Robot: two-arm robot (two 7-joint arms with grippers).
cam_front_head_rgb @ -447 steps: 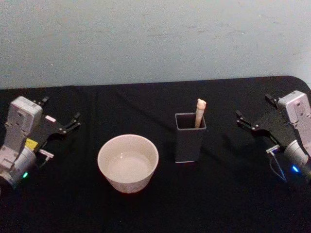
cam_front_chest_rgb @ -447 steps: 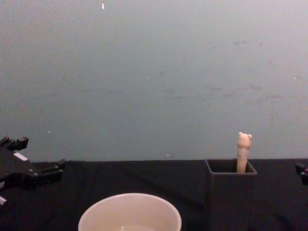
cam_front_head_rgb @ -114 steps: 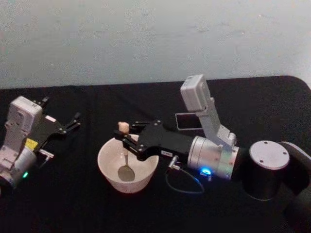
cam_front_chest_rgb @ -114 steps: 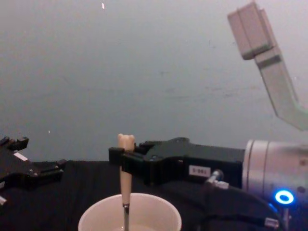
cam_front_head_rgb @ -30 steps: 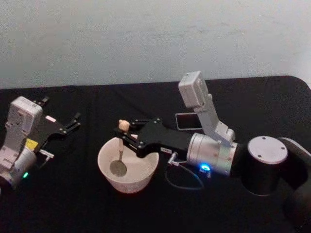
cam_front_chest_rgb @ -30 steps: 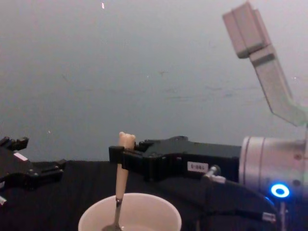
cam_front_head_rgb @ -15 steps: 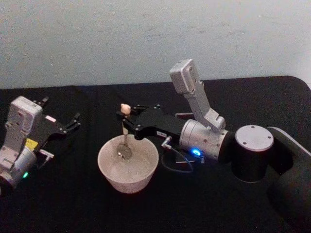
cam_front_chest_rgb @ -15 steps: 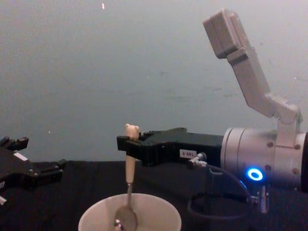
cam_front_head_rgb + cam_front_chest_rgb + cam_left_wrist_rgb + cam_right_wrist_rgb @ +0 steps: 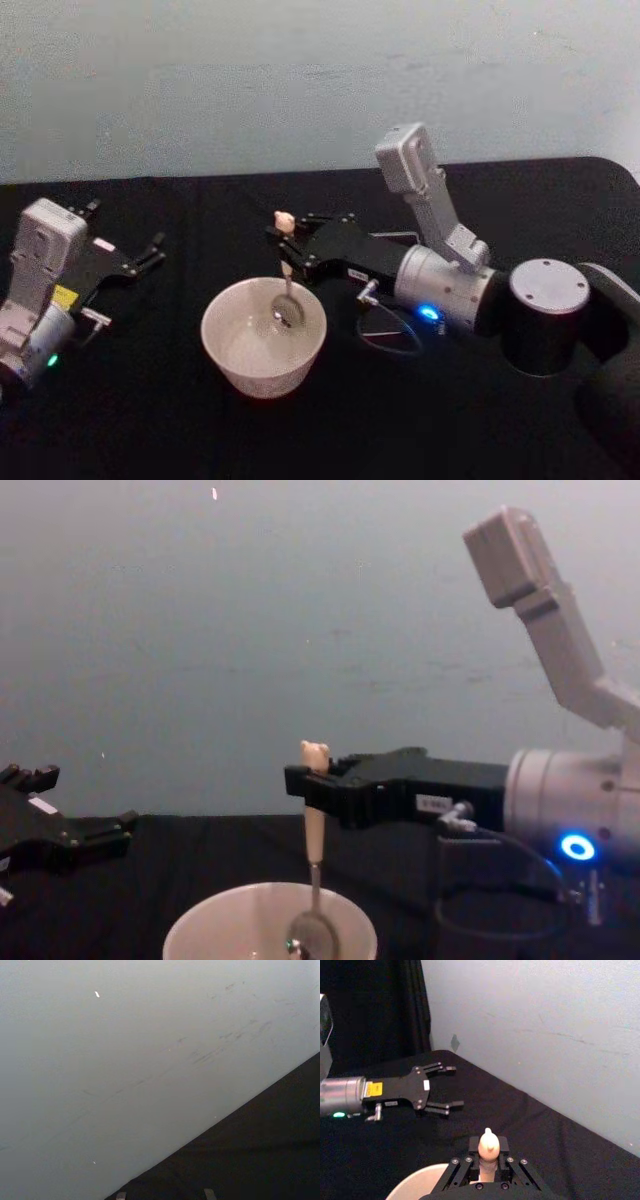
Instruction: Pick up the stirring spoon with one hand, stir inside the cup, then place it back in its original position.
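the right gripper (image 9: pixel 288 248) reaches in from the right side, over the far edge of the cup (image 9: pixel 216 345). its jaws are clamped on the cream handle of the stirring spoon (image 9: pixel 287 285), just under the little animal head on top. the spoon hangs almost straight up and down. its shiny round end is down inside the cup, near the far right part of it, below the rim. i cannot tell if it touches the bottom. the inside of the cup looks pale and i cannot tell if there is any water in it. the cup sits on the black table (image 9: pixel 150 430), near the front.

the left gripper (image 9: pixel 125 228) rests at the left side of the table, well apart from the cup. its jaws are apart and hold nothing.
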